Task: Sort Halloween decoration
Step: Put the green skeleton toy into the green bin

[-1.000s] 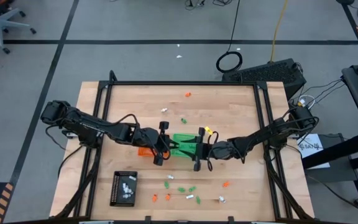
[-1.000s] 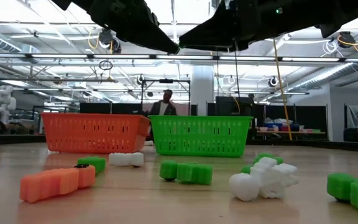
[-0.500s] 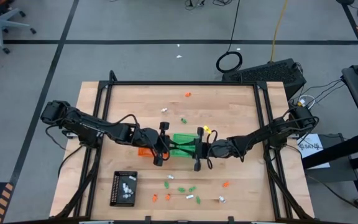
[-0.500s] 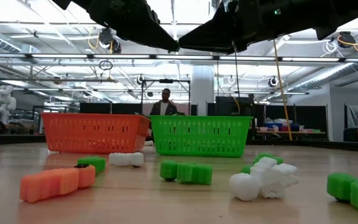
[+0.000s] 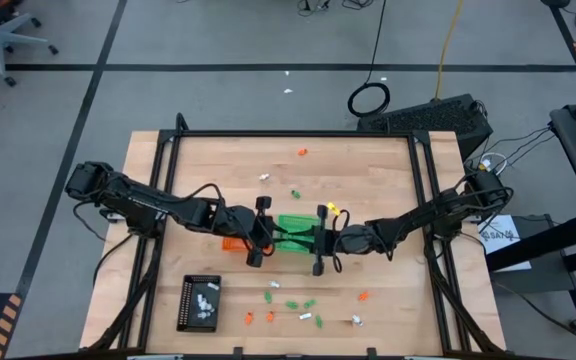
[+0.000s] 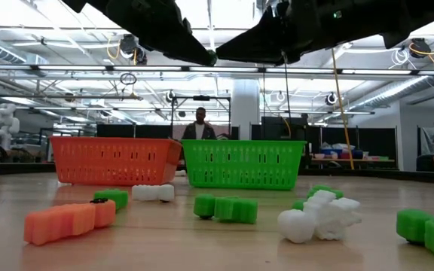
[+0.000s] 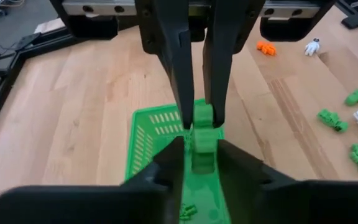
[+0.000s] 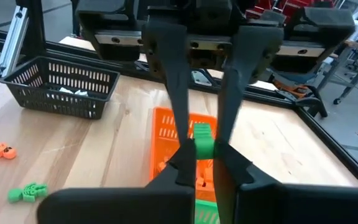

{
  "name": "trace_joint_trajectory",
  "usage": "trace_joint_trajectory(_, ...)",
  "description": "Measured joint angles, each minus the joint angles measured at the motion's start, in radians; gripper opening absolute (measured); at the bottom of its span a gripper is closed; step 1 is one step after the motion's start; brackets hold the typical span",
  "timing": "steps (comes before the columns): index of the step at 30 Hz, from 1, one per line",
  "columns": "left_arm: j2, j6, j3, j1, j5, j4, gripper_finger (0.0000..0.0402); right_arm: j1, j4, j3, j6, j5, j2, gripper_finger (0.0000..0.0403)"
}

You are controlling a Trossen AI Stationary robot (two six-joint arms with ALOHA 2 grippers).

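Note:
A green Halloween decoration [image 7: 202,118] hangs between my two grippers above the green tray [image 5: 293,222]. My right gripper [image 8: 204,152] reaches in from the table's right and is shut on it. My left gripper [image 7: 201,146] comes from the left. Its fingers stand slightly parted on either side of the trinket's other end, and a thin gap shows beside it. The orange tray [image 5: 231,243] adjoins the green one on the left. More orange, green and white trinkets [image 5: 293,303] lie on the table near its front edge, and a few [image 5: 302,152] lie toward the far edge. My right gripper pinches the green trinket by the end nearest it [image 8: 204,148], between its two fingers. The fingers come nearly level from the table's right. The trinket is lifted clear above the green tray, reaching toward the left gripper.
A black tray [image 5: 199,302] holding white trinkets sits at the front left. Loose trinkets [image 6: 66,220] lie across the front of the table in the low view. Black frame rails [image 5: 164,180] run along the table's sides. Bare wood lies at the far left and far right.

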Motion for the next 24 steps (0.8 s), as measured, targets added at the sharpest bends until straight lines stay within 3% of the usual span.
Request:
trace_joint_trajectory(6,-0.027,-0.001,0.0,-0.004,-0.004,-0.029,0.0195,0.0,-0.049,0.0,0.0,0.0,-0.056,0.0005)
trace_joint_trajectory(11,-0.102,-0.027,0.002,-0.005,-0.066,-0.145,0.0246,0.002,-0.168,0.0,0.0,-0.001,-0.133,0.0005)
trace_joint_trajectory(19,-0.142,-0.052,0.002,-0.003,-0.166,-0.343,0.0252,0.002,-0.388,0.0,0.024,-0.001,-0.332,0.0006)
trace_joint_trajectory(24,-0.142,-0.052,0.001,0.002,-0.196,-0.357,0.0247,0.002,-0.504,0.0,0.053,-0.001,-0.459,0.0006)
